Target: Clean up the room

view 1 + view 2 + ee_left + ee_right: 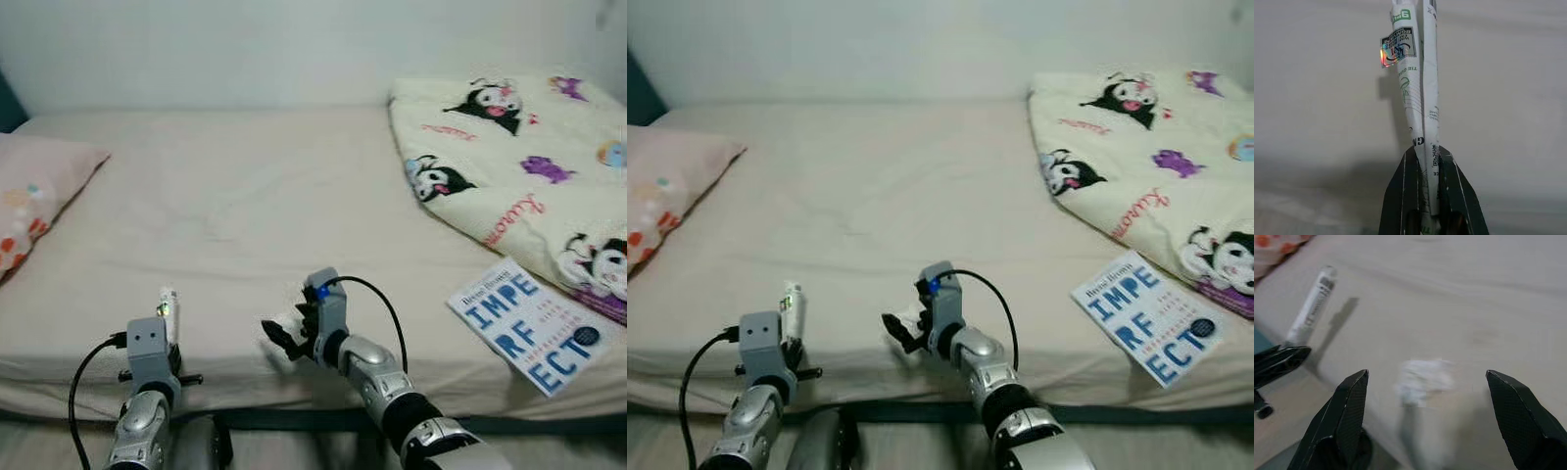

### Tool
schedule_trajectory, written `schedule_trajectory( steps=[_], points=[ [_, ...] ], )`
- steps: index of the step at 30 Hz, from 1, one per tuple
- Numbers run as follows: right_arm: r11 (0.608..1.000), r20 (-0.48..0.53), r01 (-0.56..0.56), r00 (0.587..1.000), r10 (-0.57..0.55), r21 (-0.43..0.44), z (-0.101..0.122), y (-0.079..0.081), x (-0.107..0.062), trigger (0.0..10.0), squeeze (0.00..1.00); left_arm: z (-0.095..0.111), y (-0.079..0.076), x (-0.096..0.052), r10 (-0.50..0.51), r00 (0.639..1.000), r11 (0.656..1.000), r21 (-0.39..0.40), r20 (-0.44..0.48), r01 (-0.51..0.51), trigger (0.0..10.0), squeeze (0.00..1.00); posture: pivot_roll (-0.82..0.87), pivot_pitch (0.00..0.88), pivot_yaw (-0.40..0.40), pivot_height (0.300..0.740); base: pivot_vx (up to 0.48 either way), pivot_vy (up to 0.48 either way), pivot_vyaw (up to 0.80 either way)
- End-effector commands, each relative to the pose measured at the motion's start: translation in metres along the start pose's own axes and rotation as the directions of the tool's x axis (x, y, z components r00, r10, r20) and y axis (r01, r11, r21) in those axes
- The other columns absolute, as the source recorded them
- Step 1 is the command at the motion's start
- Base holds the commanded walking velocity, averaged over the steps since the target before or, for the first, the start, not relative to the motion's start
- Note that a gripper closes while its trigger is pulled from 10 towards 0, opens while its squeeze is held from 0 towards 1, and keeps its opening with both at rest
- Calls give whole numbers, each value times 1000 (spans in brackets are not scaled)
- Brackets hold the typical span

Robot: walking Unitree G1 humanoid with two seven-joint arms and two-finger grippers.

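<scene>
A white tube with green print (1418, 83) points forward over the bed's front edge, and my left gripper (1426, 156) is shut on its near end. From the head, the tube (168, 303) shows beyond that gripper (168, 338) at lower left. A small crumpled white tissue (1422, 377) lies on the beige mattress (245, 196) near its front edge. My right gripper (1426, 374) is open just in front of the tissue, one finger on each side and neither touching it. The head view puts this gripper (281, 338) right of the tube.
A white and blue book (534, 326) lies at the bed's front right corner. A cartoon-print blanket (519, 166) is heaped over the right side. A pink patterned pillow (34, 191) rests at the left. A pale wall runs behind the bed.
</scene>
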State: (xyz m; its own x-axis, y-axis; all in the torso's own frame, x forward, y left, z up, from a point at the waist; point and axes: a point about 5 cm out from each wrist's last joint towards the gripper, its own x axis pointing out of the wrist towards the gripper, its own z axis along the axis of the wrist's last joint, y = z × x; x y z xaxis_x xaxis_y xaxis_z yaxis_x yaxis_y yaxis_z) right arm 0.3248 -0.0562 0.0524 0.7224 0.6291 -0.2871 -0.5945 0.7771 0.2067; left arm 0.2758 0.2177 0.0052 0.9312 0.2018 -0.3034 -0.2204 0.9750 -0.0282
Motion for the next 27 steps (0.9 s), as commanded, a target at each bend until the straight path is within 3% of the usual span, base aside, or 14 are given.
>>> schedule_trajectory(
  steps=[1,8,15,17,23,24,27],
  points=[
    [1000,-42,14,999,-15,-6,-7,1,0,10000,0,-7,0,-3,-3,1000,1000,5,-27,4,10000,0,-102,148,24,475,0,0,0],
    [999,-12,33,999,-33,21,-5,-4,-2,10000,0,-10,-1,-8,-11,1000,1000,15,-20,11,10000,0,-79,181,26,475,0,0,0],
    [997,47,-64,997,61,52,4,3,1,10000,0,-10,6,-13,23,1000,999,47,9,-24,10000,0,-51,218,27,475,0,0,0],
    [994,58,-106,993,104,41,9,8,5,10000,0,-9,17,-18,74,997,995,58,29,-75,10000,0,-31,243,24,475,0,0,0],
    [996,13,-84,996,84,-25,11,11,9,10000,0,-10,26,-26,102,994,992,63,41,-105,10000,0,-3,281,20,475,0,0,0],
    [994,-1,-71,997,71,-78,14,14,12,10000,0,-10,31,-35,113,992,991,65,57,-117,10000,0,30,314,16,475,0,0,0],
    [993,1,-66,998,67,-98,17,14,14,10000,0,-10,32,-40,116,991,991,66,62,-120,10000,0,35,318,14,475,0,0,0]
  ],
)
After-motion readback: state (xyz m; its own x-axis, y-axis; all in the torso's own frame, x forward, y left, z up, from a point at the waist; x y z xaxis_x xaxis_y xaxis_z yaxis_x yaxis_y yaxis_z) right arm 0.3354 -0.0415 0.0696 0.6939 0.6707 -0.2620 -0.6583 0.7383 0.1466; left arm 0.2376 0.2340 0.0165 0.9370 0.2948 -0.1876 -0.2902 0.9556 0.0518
